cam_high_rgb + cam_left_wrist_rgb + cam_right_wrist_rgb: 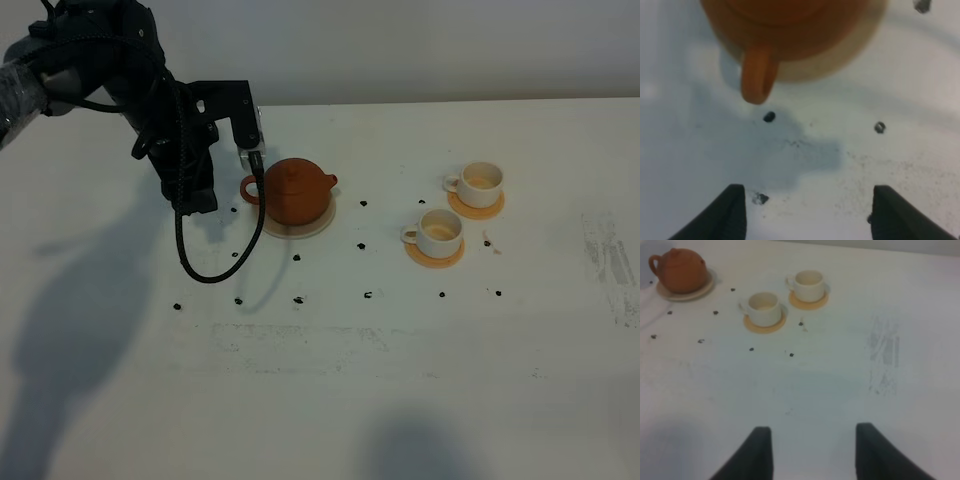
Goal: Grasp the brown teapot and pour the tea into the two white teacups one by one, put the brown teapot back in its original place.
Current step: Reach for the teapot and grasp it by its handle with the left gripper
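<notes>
Fingers (pixel 732 217) on left gripper (pixel 807 220) are spread wide, empty, lined up on the brown teapot (pixel 298 192) handle (pixel 757 75): looks like pre-grasp. Teapot sits on its cream saucer (pixel 300 232), white teacups (pixel 441 232) well apart from it on orange coasters (pixel 435 262). Idle right gripper (pixel 810 455) hangs clear, jaws apart, empty.

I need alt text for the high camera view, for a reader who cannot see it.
The left gripper, open, hovers by the handle of a brown teapot on a cream saucer. Two white cups on orange coasters stand further right.
</notes>
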`<state>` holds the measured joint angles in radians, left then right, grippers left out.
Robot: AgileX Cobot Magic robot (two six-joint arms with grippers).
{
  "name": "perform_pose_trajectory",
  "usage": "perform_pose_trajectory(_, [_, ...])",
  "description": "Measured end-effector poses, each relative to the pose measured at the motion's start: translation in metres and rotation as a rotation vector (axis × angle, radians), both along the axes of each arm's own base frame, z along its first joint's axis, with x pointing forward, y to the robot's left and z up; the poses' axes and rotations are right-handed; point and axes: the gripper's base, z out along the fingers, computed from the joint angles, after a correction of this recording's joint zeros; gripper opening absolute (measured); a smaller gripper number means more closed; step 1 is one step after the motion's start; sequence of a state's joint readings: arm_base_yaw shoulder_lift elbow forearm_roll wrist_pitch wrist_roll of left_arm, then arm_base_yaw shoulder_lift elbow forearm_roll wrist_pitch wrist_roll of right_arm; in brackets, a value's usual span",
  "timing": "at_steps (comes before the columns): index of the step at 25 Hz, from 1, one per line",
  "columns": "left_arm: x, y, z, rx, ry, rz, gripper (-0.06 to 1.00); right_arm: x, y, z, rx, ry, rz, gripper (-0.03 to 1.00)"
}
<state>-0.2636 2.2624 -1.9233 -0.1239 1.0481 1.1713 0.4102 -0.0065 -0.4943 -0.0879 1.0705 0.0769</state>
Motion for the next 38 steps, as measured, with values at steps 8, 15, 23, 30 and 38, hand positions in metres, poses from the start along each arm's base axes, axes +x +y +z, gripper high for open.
perform_pose_trajectory(8, [0.001,0.001,0.000,0.021,-0.017,-0.037,0.52,-0.001,0.000,0.000,0.001,0.000,-0.084,0.32])
perform_pose_trajectory(15, [0.005,0.002,0.001,0.026,-0.064,-0.066,0.52,-0.003,0.001,0.000,0.001,0.000,-0.304,0.25])
perform_pose_trajectory(23, [0.010,0.002,0.002,0.035,-0.127,-0.073,0.52,-0.003,0.002,0.000,0.001,0.000,-0.378,0.22])
perform_pose_trajectory(30, [0.010,0.003,0.002,0.035,-0.117,-0.061,0.51,-0.003,0.002,0.000,0.001,0.000,-0.381,0.21])
perform_pose_trajectory(38, [0.008,-0.001,0.002,0.012,-0.104,-0.031,0.50,-0.003,0.002,0.000,0.001,0.000,-0.381,0.21])
